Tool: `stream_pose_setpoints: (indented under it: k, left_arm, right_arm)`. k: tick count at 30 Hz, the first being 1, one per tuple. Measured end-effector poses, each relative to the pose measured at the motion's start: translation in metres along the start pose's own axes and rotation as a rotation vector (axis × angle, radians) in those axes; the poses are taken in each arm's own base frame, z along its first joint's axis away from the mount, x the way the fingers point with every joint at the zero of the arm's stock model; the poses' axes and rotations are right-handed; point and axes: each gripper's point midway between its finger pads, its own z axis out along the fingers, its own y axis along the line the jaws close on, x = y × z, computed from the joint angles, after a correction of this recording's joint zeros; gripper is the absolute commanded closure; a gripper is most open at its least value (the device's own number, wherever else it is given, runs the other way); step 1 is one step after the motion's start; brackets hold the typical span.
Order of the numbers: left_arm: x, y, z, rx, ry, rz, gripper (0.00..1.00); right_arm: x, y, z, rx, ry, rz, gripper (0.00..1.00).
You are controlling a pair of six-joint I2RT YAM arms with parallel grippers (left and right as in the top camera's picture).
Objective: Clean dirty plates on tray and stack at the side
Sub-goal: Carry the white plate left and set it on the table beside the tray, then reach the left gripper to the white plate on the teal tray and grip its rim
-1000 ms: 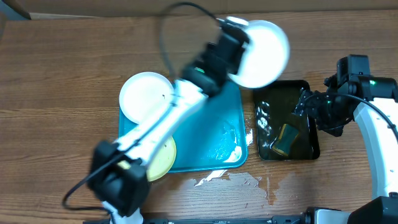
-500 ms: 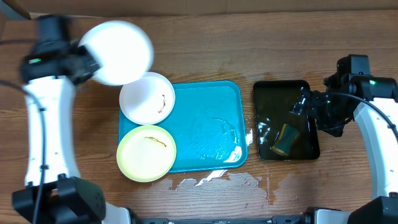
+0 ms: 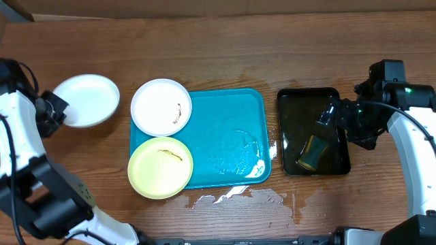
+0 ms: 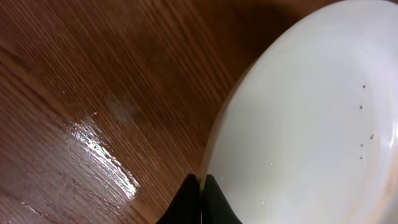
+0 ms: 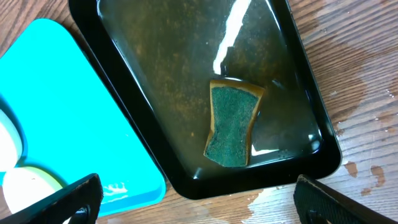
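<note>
- Overhead view: the left gripper [image 3: 54,113] clamps the left rim of a clean white plate [image 3: 86,101], which is at the left of the table [image 3: 225,54], just left of the turquoise tray [image 3: 228,136].
- A smeared white plate [image 3: 161,107] sits on the tray's far-left corner and a yellow plate [image 3: 161,167], also with a dark smear, on its near-left corner. Both overhang the tray's left rim, and their edges look just about touching.
- To the right of the turquoise tray lies a black tray [image 3: 293,102] with a sponge [image 3: 312,153] in it. The right gripper [image 3: 338,117] hangs over the black tray's right side. A puddle [image 3: 238,196] spreads on the table near the turquoise tray's near edge.
- Left wrist view: the dark fingertips [image 4: 214,202] are pinched narrow on the rim of the clean white plate [image 4: 311,124], which shows a few tiny specks, above the wet, shiny wood.
- Right wrist view: the right gripper [image 5: 199,206] is spread wide and holds nothing, one fingertip at each lower corner. Below it the sponge [image 5: 233,124] lies green side up in shallow water in the black tray [image 5: 155,155]. The turquoise tray [image 5: 62,106] is at the left, with edges of the smeared white plate [image 5: 9,138] and yellow plate [image 5: 28,185] showing.
</note>
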Motion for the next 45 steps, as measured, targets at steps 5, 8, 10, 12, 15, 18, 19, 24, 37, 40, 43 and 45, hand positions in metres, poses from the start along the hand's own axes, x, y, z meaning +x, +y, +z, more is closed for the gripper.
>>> stream_pose_setpoints:
  k: [5,8,10,12,15,18,19,24,37,40,43,45]
  left_arm:
    - [0.010,0.010,0.041,-0.067,0.088,0.001,0.96]
    - [0.013,0.011,0.055,-0.084,0.113,0.008,0.96]
    - [0.013,0.011,0.063,-0.089,0.121,0.014,0.94]
    - [0.013,0.011,0.066,-0.089,0.124,0.026,0.83]
    - [0.013,0.012,0.073,-0.094,0.129,0.047,0.34]
    - [0.014,0.012,0.077,-0.098,0.140,0.067,0.00]
    - [0.014,0.012,0.077,-0.096,0.142,0.074,0.00]
    - [0.020,-0.008,0.077,0.028,0.177,0.145,0.21]
    - [0.077,-0.104,0.062,0.350,0.271,0.501,0.37]
    - [0.093,-0.131,0.059,0.381,0.244,0.637,0.41]
    - [0.104,-0.155,0.060,0.375,0.193,0.752,0.43]
    - [0.109,-0.167,0.061,0.350,0.154,0.812,0.44]
  right_arm:
    - [0.000,0.000,0.000,0.000,0.000,0.000,0.00]
    - [0.000,0.000,0.000,-0.001,-0.001,0.000,0.00]
    - [0.000,0.000,0.000,-0.001,-0.001,0.000,0.00]
    - [0.000,0.000,0.000,-0.001,-0.002,-0.003,0.00]
    - [0.000,0.000,0.000,0.000,-0.001,-0.011,0.00]
    - [0.000,0.000,0.000,0.000,-0.001,-0.015,0.00]
    - [0.000,0.000,0.000,0.000,0.000,-0.017,0.00]
    - [-0.003,0.001,0.000,-0.004,-0.011,-0.022,0.00]
    - [-0.011,0.004,0.000,-0.017,-0.044,-0.032,0.00]
    - [-0.013,0.005,0.001,-0.020,-0.051,-0.034,0.00]
    - [-0.010,0.003,0.004,-0.016,-0.042,-0.031,0.00]
    - [-0.010,0.003,0.004,-0.015,-0.039,-0.030,0.00]
